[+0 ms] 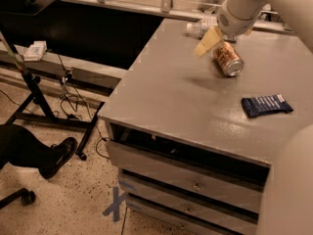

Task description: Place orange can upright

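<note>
Item: orange can, a small orange-brown drink can, lying on the grey surface toward its far edge, at about 1 o'clock in the view. It lies on its side, with its silver end facing toward 4 o'clock, and a soft shadow lies on the surface below it. Holder: pincer, reaching in from 1 o'clock and open above the can. Only one pale finger shows, at 10 o'clock of the can body, and the other is mostly hidden behind the wrist. Relation: the can lies below the pincer, not held by it, with the silver end toward 4 o'clock. Nearby: a clear plastic bottle lying at 10 o'clock of the can, close behind the pincer, and a dark blue packet flat at 4 o'clock, well apart. Hazards, as judged: if nudged, the can could roll, possibly toward the packet or the surface edge. A wrist rotation could swing the pincer into the bottle. A later grip high on the can may slip as it is turned upright.
</note>
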Action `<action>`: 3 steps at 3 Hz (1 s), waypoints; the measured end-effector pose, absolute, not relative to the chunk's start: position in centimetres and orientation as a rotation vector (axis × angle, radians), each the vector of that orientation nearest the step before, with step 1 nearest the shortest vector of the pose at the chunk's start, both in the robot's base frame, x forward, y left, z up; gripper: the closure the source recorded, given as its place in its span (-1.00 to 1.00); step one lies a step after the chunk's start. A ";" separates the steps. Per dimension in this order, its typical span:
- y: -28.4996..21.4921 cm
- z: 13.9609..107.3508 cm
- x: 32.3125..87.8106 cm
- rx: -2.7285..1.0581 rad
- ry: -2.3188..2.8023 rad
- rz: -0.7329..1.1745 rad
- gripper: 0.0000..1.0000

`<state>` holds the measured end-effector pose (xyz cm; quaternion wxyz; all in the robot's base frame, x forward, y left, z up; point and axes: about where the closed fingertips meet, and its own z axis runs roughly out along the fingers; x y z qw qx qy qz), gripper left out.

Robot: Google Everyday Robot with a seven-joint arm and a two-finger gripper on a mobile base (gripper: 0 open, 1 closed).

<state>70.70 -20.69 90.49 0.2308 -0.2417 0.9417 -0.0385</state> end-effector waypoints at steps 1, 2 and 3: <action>-20.4 88.9 72.3 -0.591 2.652 -0.138 -1.00; -21.2 87.6 73.5 -0.556 2.697 -0.199 -1.00; -22.2 86.2 73.8 -0.509 2.744 -0.201 -1.00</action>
